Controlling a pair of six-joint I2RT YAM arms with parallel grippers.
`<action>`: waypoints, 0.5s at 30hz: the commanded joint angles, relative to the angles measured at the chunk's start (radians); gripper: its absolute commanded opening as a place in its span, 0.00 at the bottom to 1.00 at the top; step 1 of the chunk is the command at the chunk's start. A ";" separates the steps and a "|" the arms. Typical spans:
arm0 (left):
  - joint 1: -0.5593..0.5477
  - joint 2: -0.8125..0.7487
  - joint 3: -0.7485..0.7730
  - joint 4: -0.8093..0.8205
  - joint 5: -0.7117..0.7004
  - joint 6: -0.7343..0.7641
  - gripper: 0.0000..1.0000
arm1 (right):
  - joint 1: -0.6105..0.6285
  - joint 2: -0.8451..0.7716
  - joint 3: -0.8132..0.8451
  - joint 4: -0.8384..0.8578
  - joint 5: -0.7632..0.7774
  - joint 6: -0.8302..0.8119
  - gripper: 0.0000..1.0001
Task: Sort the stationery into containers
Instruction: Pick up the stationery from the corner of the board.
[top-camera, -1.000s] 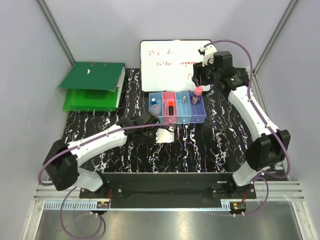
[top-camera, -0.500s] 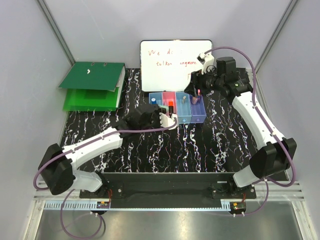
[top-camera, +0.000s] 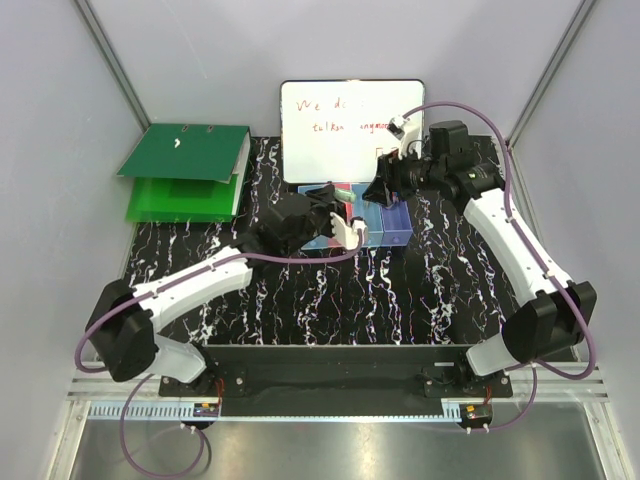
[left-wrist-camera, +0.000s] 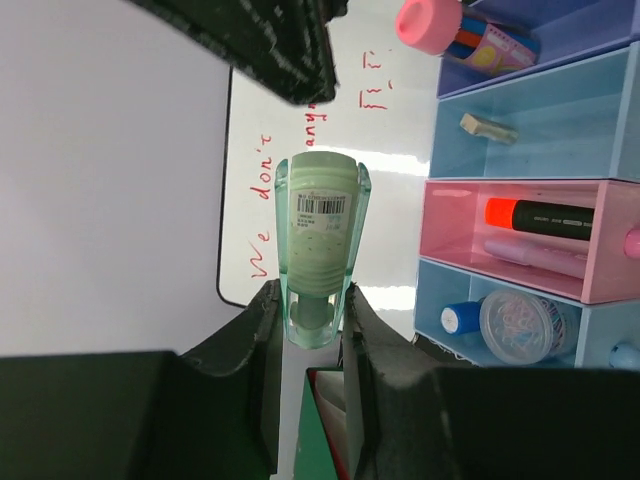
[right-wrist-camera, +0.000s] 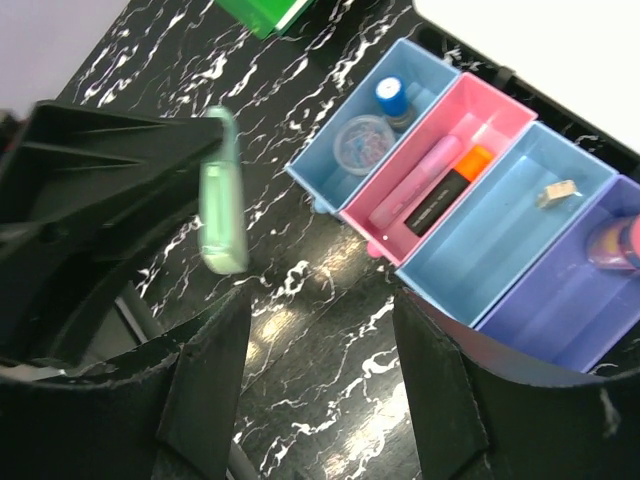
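Observation:
My left gripper (left-wrist-camera: 305, 312) is shut on the green clip-like piece (left-wrist-camera: 322, 240) and holds it in the air just in front of the row of bins (top-camera: 402, 228); the piece also shows in the right wrist view (right-wrist-camera: 222, 195). My right gripper (right-wrist-camera: 315, 370) is open and empty above the table in front of the bins. The purple bin (right-wrist-camera: 570, 300) holds the pink-capped tube (right-wrist-camera: 618, 240). The light blue bin beside it holds the grey-white block (right-wrist-camera: 558, 192). The pink bin holds the lilac stick (right-wrist-camera: 415, 185) and the orange-red piece (right-wrist-camera: 450, 190). The end blue bin holds the blue-capped bottle (right-wrist-camera: 391, 97).
A white whiteboard (top-camera: 350, 120) with red writing stands behind the bins. A green ring binder (top-camera: 190, 175) lies at the back left. A round clear tub of clips (right-wrist-camera: 365, 135) sits in the end blue bin. Both arms crowd the bins in the top view.
My right gripper shifted left. My left gripper carried the green piece up and forward to the bins.

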 joint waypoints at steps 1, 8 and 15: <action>-0.003 0.032 0.070 0.066 0.072 0.024 0.00 | 0.039 -0.052 0.000 -0.004 -0.021 -0.033 0.67; -0.007 0.084 0.122 0.078 0.081 0.028 0.00 | 0.062 -0.046 0.009 -0.013 -0.011 -0.030 0.68; -0.016 0.105 0.166 0.086 0.083 0.020 0.00 | 0.087 -0.039 0.000 0.000 0.013 -0.037 0.68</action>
